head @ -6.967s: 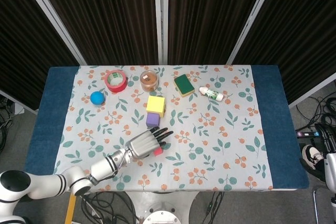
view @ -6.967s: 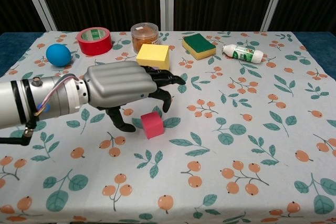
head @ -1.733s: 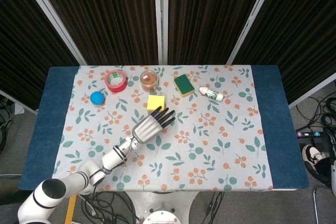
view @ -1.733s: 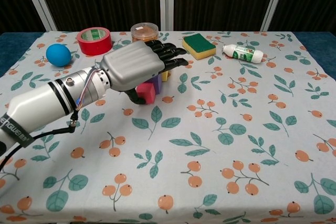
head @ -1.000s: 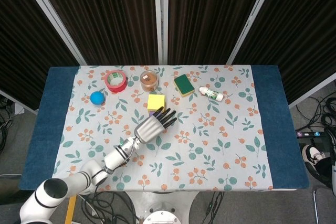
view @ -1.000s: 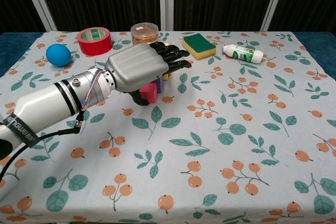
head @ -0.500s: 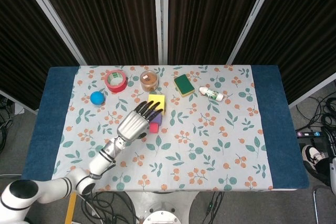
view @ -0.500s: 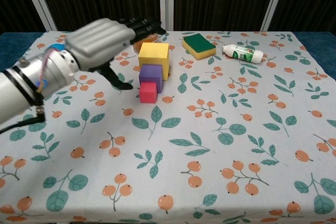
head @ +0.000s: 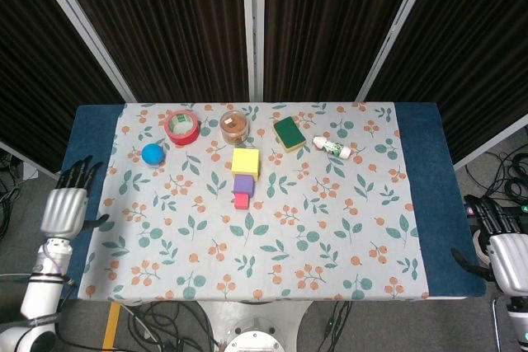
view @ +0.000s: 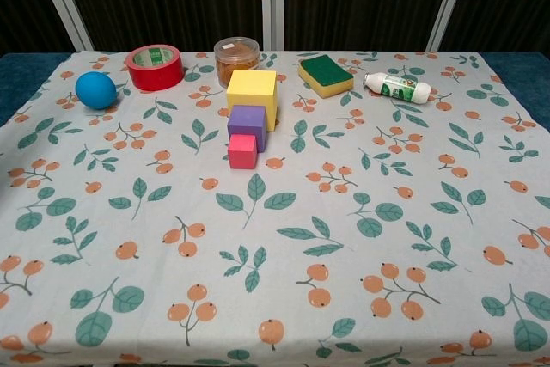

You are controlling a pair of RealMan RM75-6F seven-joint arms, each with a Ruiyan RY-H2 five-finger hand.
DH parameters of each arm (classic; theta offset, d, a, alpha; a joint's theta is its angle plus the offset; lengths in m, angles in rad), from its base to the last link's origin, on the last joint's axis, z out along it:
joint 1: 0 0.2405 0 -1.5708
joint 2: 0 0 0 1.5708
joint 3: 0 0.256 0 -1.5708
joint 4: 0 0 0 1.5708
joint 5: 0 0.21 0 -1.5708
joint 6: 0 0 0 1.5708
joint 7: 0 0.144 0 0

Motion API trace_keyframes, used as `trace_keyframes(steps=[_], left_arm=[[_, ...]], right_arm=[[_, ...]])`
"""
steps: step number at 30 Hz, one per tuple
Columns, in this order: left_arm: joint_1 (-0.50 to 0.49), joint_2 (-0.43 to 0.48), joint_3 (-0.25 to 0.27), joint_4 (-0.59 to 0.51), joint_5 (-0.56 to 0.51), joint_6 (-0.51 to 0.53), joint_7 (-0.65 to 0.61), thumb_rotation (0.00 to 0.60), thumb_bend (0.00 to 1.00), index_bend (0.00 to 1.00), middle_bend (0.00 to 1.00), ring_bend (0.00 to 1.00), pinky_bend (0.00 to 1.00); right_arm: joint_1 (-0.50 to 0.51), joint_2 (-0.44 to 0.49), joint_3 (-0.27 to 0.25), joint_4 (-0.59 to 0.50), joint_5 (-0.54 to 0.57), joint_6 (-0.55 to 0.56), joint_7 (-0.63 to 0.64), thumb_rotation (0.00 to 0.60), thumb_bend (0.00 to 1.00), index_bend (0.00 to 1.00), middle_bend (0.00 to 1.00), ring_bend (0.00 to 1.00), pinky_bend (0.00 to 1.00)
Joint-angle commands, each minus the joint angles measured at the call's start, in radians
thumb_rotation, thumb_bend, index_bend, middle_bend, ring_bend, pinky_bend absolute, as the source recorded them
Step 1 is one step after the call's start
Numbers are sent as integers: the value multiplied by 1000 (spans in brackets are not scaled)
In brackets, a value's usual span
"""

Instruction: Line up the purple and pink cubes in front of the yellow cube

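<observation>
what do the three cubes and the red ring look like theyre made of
The yellow cube, purple cube and pink cube look like matte foam: flat, even color, no shine, slightly soft edges, though painted wood cannot be ruled out. The red ring appears to be a roll of adhesive tape: glossy red sides around a paler printed core.

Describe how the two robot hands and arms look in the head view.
Left robot hand: silver-grey ridged back, black fingers, white arm segments with dark rings below. Right robot hand: the same silver back and black fingers, only partly in frame.
</observation>
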State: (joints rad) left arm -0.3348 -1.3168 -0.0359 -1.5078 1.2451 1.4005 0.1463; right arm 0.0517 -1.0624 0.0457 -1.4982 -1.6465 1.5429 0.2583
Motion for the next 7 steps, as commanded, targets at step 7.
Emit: trace_keyframes(steps=[7], left_arm=[[140, 47, 51, -79, 18, 138, 63, 600, 0, 131, 65, 27, 147]], right_arm=[[28, -32, -12, 1, -5, -33, -25, 600, 131, 56, 73, 12, 109]])
